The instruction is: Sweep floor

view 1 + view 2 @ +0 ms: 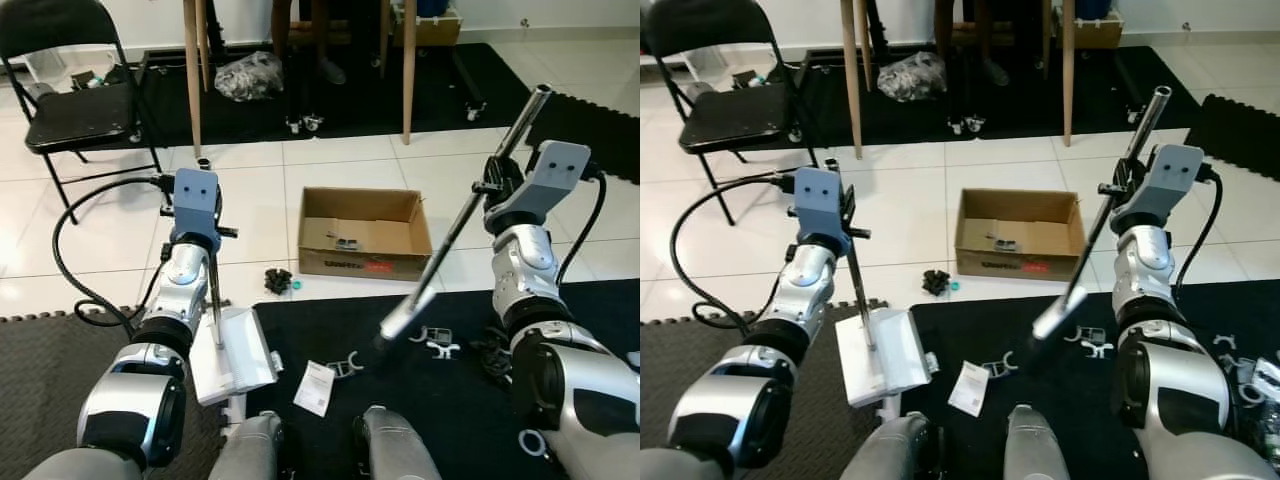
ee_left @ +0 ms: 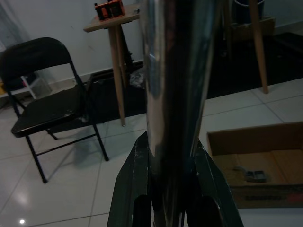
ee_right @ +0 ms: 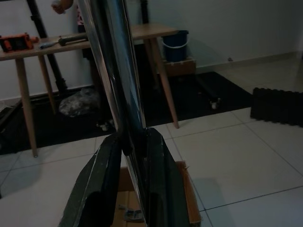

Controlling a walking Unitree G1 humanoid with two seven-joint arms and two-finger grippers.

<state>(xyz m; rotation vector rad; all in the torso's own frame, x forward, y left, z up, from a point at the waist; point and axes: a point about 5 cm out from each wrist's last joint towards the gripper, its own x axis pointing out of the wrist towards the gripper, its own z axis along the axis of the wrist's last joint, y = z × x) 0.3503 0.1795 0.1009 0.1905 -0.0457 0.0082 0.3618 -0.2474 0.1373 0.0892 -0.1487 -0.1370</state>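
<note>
Slanting from upper right down to lower left, the broom handle (image 1: 460, 220) is clamped in the right gripper (image 3: 130, 156), its lower end over the black mat (image 1: 440, 400) near the cardboard box (image 1: 362, 235). The left gripper (image 2: 170, 161) is closed on the dustpan handle (image 1: 213, 290), which stands near upright, with the white dustpan (image 1: 235, 355) on the floor.

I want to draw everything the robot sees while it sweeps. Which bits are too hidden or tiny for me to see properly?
- Small dark things inside the brown cardboard box: too small in the eye views to name.
- Bristles at the lower end of the long silver broom pole: dark against the black floor mat, so they are unclear.
- Person by the wooden table: cut off by the top edge.
- Black clump on the white tiles: too small to identify.
</note>
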